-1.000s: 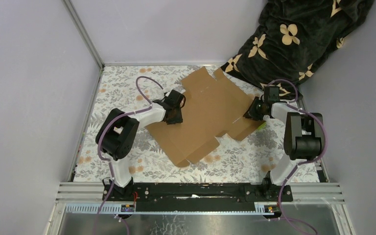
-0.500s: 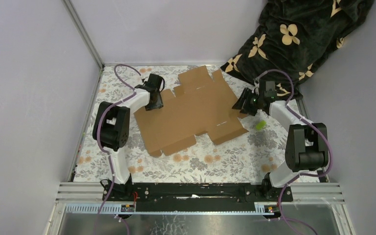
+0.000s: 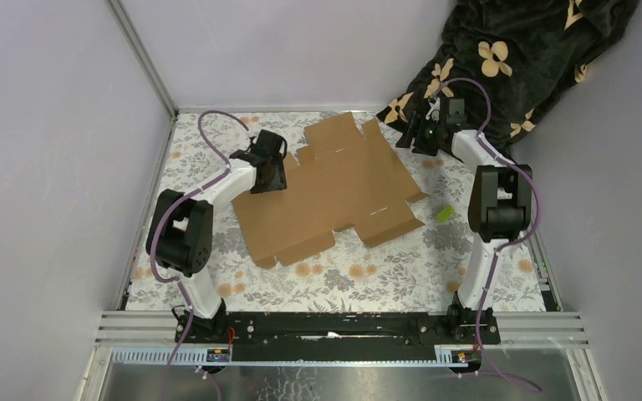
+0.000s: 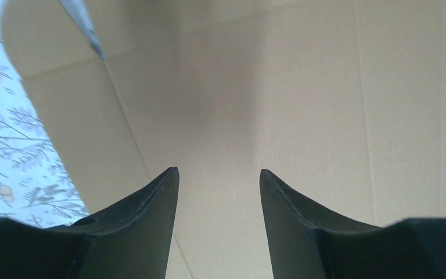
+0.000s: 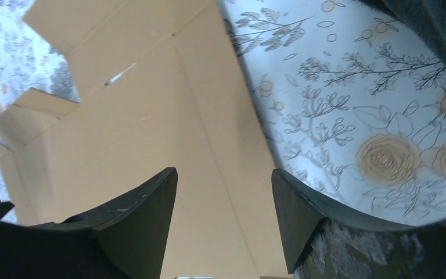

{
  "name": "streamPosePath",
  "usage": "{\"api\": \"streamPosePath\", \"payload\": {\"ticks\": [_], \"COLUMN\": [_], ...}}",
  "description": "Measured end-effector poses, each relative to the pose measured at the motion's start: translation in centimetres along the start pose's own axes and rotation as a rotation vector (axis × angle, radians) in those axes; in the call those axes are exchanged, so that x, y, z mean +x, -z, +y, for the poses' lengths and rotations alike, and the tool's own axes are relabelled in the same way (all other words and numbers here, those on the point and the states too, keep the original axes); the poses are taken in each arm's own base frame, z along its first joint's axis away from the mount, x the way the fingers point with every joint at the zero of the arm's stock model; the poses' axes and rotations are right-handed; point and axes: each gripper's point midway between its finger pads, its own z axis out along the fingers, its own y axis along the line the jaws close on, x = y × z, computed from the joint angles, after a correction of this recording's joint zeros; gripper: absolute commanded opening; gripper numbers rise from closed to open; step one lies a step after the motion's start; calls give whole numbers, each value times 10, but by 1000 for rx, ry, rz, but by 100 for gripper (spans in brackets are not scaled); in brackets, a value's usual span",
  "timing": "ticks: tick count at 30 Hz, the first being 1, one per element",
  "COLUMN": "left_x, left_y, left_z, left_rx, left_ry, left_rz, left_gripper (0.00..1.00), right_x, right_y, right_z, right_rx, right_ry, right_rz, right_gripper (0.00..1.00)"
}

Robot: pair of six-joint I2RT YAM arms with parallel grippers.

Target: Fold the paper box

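The paper box (image 3: 334,194) lies unfolded and flat on the flowered table, a brown cardboard sheet with flaps and tabs around its edges. My left gripper (image 3: 271,177) hovers over the sheet's left edge. In the left wrist view its fingers (image 4: 151,209) stand apart above bare cardboard (image 4: 302,87), holding nothing. My right gripper (image 3: 411,139) is at the sheet's far right corner, near the blanket. In the right wrist view, the right gripper (image 5: 224,171) is open with the cardboard (image 5: 139,128) beneath it and nothing between its fingers.
A small lime-green block (image 3: 444,214) lies on the flowered cloth (image 3: 384,276) just right of the sheet. A dark blanket with tan flowers (image 3: 510,67) is heaped in the far right corner. Pale walls close the left and back sides.
The sheet slid and turned toward the back left, then settled flat. Both grippers opened and let it go. The right arm swung toward the far right corner; the left gripper shifted slightly left.
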Motion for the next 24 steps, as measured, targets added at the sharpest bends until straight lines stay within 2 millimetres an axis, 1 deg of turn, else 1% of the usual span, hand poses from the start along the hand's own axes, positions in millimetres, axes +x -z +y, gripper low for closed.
{"api": "streamPosePath", "payload": {"ticks": [3, 6, 9, 12, 14, 19, 20, 24], "left_x": [25, 41, 47, 51, 53, 61, 64, 63], "left_y": [-4, -8, -13, -17, -20, -28, -31, -32], "left_z": [-6, -11, -10, -9, -8, -5, -5, -1], "left_rx": [2, 3, -5, -13, -18, -28, -21, -14], "left_ry": [-37, -60, -62, -64, -66, -68, -65, -53], "left_rz": [49, 80, 96, 110, 118, 148, 164, 173], "left_gripper": [63, 65, 66, 67, 67, 65, 64, 64], "right_x": [0, -8, -14, -12, -8, 12, 22, 27], "right_y": [-18, -28, -33, -37, -42, -57, -63, -65], "right_z": [-15, -21, -21, -21, -22, -29, -34, -33], "right_rx": [15, 14, -7, -24, -36, -55, -59, -72], "right_ry": [-1, 9, 20, 27, 28, 16, 11, 12], "right_rz": [28, 26, 20, 27, 40, 95, 122, 138], "right_gripper": [69, 69, 69, 69, 69, 69, 69, 69]}}
